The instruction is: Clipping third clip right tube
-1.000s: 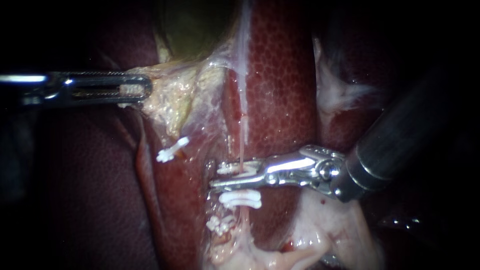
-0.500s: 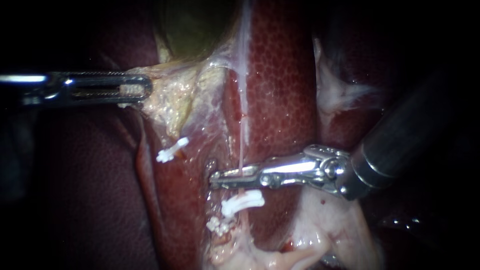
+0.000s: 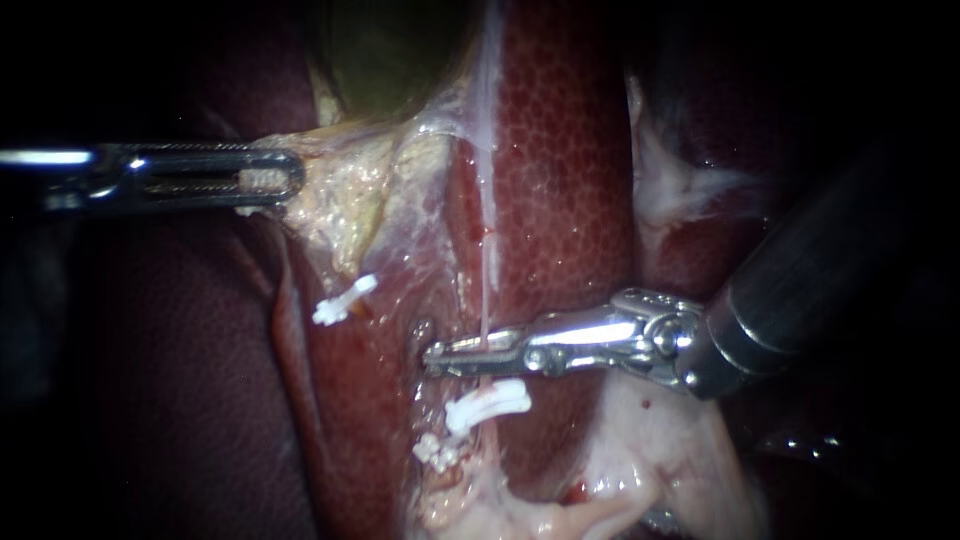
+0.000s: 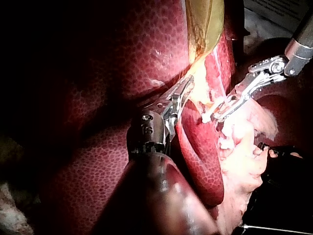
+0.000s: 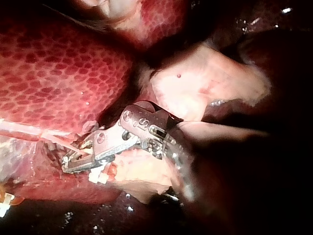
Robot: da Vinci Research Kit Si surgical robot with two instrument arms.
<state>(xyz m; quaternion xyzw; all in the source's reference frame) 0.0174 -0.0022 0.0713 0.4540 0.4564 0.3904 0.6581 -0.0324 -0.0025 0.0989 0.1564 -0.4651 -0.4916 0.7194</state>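
Clamped on the right tube (image 3: 486,300) — a thin pink strand running down the face of the liver (image 3: 560,180) — with the right instrument (image 3: 440,357), jaws pressed together on it from both sides. Sitting just above a white clip (image 3: 487,403) already on the same strand, with a whitish lump (image 3: 437,452), possibly a further clip, lower down, and another clip (image 3: 345,298) well apart on separate tissue to the left. Cannot make out a fresh clip between the jaws. Holding pale tissue (image 3: 345,195) below the gallbladder (image 3: 390,60) taut with the left instrument (image 3: 290,178), clenched on its edge. Risking a torn or sheared strand if dragged sideways while clamped — or a half-seated clip, crowding the one below, if released askew.
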